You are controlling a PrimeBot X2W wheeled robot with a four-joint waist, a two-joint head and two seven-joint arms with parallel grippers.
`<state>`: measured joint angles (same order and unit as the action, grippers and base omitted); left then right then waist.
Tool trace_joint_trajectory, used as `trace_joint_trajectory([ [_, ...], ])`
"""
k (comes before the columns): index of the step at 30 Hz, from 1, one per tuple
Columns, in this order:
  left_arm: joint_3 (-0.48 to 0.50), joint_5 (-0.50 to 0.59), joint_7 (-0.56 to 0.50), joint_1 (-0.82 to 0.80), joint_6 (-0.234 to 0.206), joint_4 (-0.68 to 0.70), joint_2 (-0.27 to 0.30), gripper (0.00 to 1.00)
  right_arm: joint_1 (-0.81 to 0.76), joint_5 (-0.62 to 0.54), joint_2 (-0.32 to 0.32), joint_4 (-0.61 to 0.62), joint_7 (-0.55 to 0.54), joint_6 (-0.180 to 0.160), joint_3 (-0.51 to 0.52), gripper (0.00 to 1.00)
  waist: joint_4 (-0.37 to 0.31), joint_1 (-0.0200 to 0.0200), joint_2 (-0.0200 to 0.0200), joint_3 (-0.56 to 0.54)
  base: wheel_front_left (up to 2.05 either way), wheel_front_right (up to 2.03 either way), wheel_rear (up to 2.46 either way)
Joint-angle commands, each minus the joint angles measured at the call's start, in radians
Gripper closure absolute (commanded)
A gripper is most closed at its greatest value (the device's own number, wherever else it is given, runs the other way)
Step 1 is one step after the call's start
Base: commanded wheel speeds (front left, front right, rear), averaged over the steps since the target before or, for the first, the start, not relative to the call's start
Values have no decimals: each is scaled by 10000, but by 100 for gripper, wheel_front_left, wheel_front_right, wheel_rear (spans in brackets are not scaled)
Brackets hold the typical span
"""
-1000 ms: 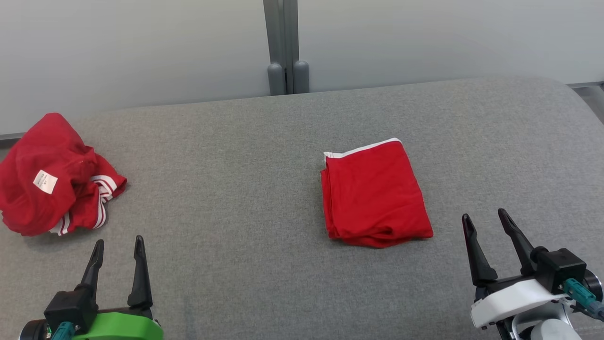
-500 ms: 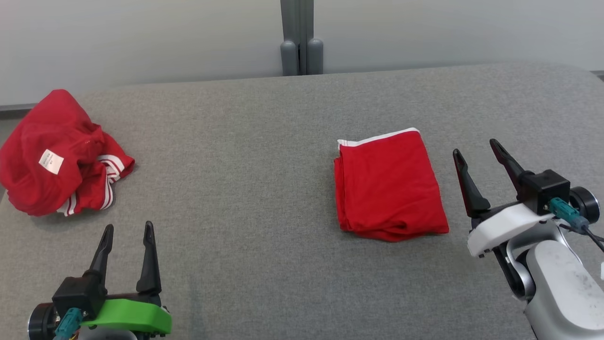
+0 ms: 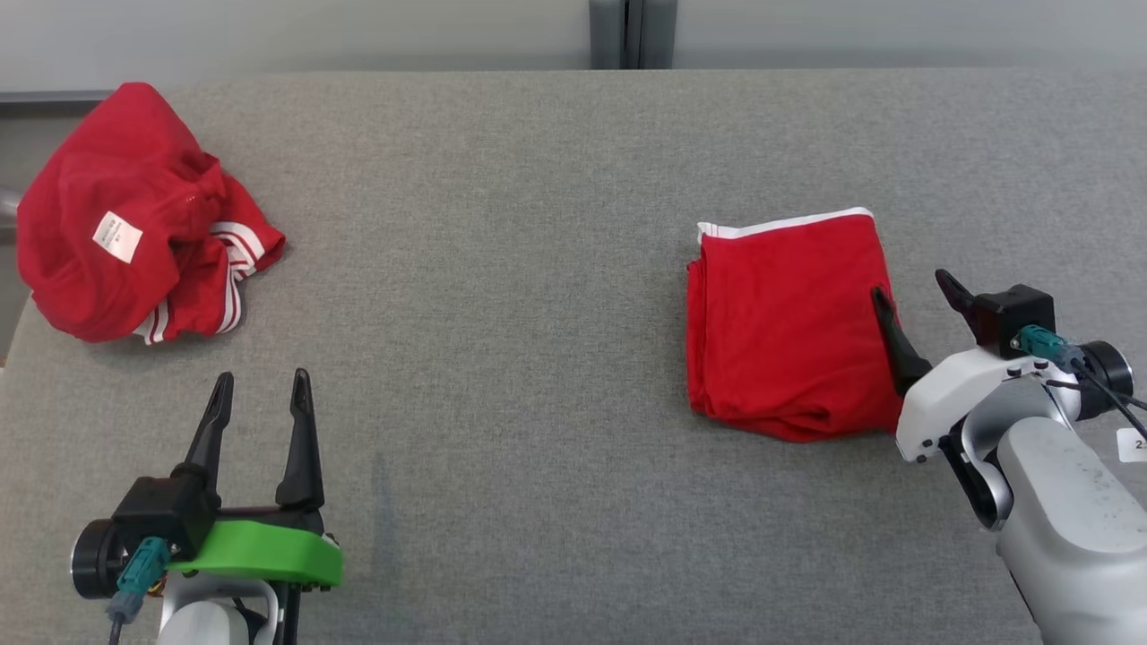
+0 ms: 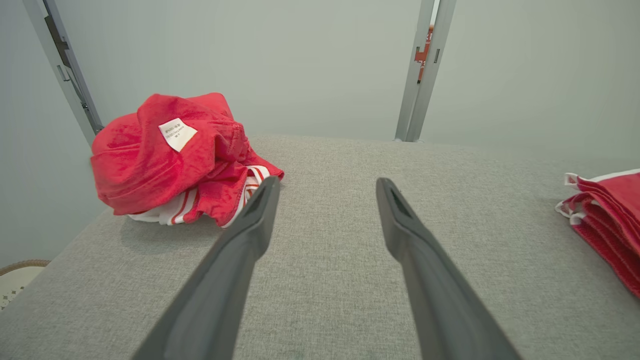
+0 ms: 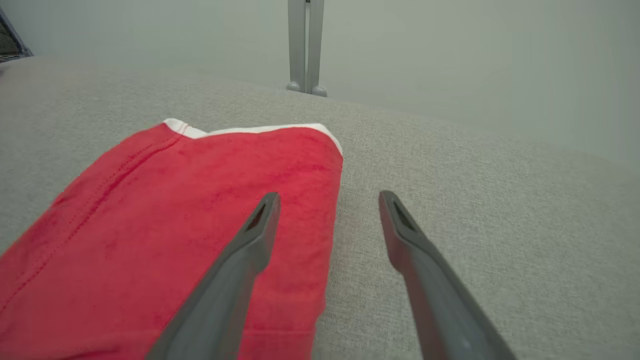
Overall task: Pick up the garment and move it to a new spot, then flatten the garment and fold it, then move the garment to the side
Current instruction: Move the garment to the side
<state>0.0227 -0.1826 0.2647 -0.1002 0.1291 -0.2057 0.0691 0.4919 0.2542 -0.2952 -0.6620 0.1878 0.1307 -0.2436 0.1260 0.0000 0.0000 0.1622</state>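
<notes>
A folded red garment (image 3: pixel 780 322) with a white hem lies flat on the grey table, right of centre. My right gripper (image 3: pixel 909 283) stands open over its right edge, one finger above the cloth and the other above bare table. In the right wrist view the folded garment (image 5: pixel 175 225) spreads left of the open gripper (image 5: pixel 328 195). A crumpled red garment (image 3: pixel 125 215) with white stripes and a white label sits at the far left. My left gripper (image 3: pixel 262 374) is open and holds nothing, just short of the crumpled garment (image 4: pixel 165 155) in front of the gripper (image 4: pixel 327 181).
The grey padded table (image 3: pixel 502 269) stretches wide between the two garments. A pale wall with a grey post (image 3: pixel 632 31) runs along its far edge. A woven basket (image 4: pixel 20 270) sits below the table's left edge.
The camera has tilted down and shifted. My right gripper has moved forward to the folded garment's right edge, still open. The left gripper has stayed in place, and both garments lie unmoved.
</notes>
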Motion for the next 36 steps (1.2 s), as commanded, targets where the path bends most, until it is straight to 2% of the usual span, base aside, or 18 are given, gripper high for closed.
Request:
trace_joint_trajectory([
  [1,-23,-51,-10,-218,23,-18,-26,0,199,179,23,-298,77,3,-58,0,223,0,0,286,0,0,0],
  [12,-129,-81,-10,-601,24,-92,-78,0,906,944,293,-2541,38,3,-582,0,349,0,0,786,0,0,0],
  [13,-138,-88,-10,-627,24,-102,-81,0,934,1140,382,-2674,16,3,-644,26,358,0,0,805,0,0,0],
  [14,-140,-89,-10,-641,24,-109,-87,0,943,1315,427,-2780,-21,3,-741,100,359,0,0,816,0,0,0],
  [21,-85,-129,-10,-617,24,-167,-128,0,1383,1759,85,-2997,223,-10,-1361,100,216,0,0,722,0,0,0],
  [26,-73,-67,-10,-633,24,36,-138,0,2321,1625,-199,-2637,145,-7,-2375,100,-205,0,0,997,0,0,0],
  [31,-175,78,-10,-1064,24,453,-54,0,3816,1607,-1205,-2064,-229,-7,-3590,100,-854,0,0,2112,0,0,0],
  [36,-195,177,-10,-1565,24,762,148,0,4795,2026,-2378,-1751,-331,-7,-4108,100,-1320,0,0,3070,0,0,0],
])
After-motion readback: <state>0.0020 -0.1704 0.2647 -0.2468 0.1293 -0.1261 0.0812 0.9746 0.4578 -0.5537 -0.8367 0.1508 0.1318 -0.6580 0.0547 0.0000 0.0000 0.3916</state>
